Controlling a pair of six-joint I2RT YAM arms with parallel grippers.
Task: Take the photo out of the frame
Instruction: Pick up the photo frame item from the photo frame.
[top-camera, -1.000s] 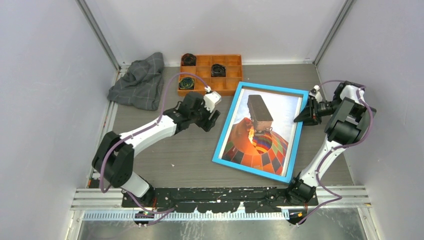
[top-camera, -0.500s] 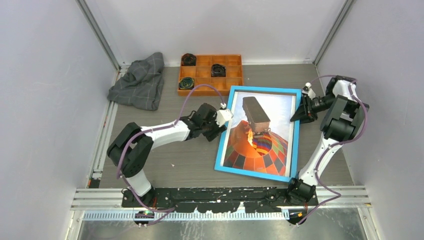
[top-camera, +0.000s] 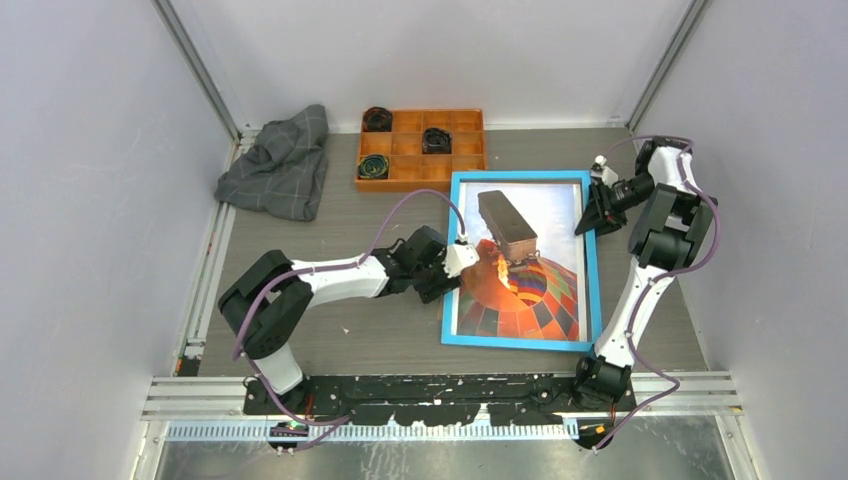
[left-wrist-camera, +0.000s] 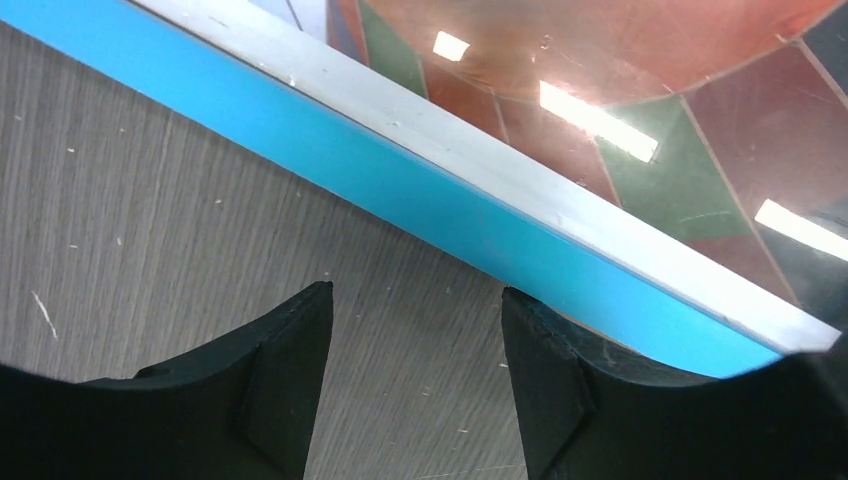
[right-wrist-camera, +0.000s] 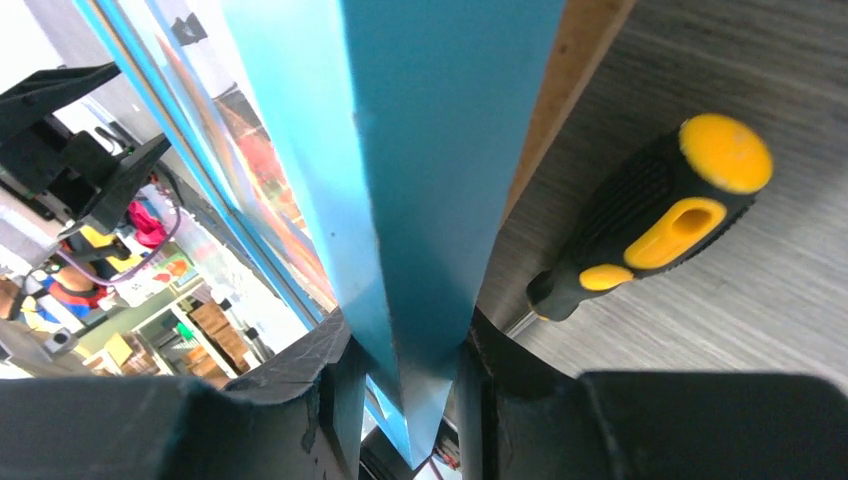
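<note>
The frame (top-camera: 520, 342), bright blue, lies tilted on the table with the photo (top-camera: 530, 290) of an orange checkered balloon behind its glass. My right gripper (top-camera: 590, 215) is shut on the frame's far right edge; the right wrist view shows both fingers clamped on the blue border (right-wrist-camera: 420, 150), with the photo (right-wrist-camera: 270, 190) to the left. My left gripper (top-camera: 452, 275) is open and empty at the frame's left edge. In the left wrist view the gripper (left-wrist-camera: 415, 300) is over bare table, its right fingertip (left-wrist-camera: 520, 305) at the blue border (left-wrist-camera: 400, 190), below the photo (left-wrist-camera: 620, 110).
An orange compartment tray (top-camera: 448, 150) with black rolls stands at the back. A grey cloth (top-camera: 280, 165) lies at the back left. A black-and-yellow screwdriver (right-wrist-camera: 660, 225) lies on the table by the frame's raised edge. Walls close in on both sides.
The frame has swung round to stand nearly square to the table, held by my right gripper, which moved back and left. My left arm has reached right to the frame's left edge.
</note>
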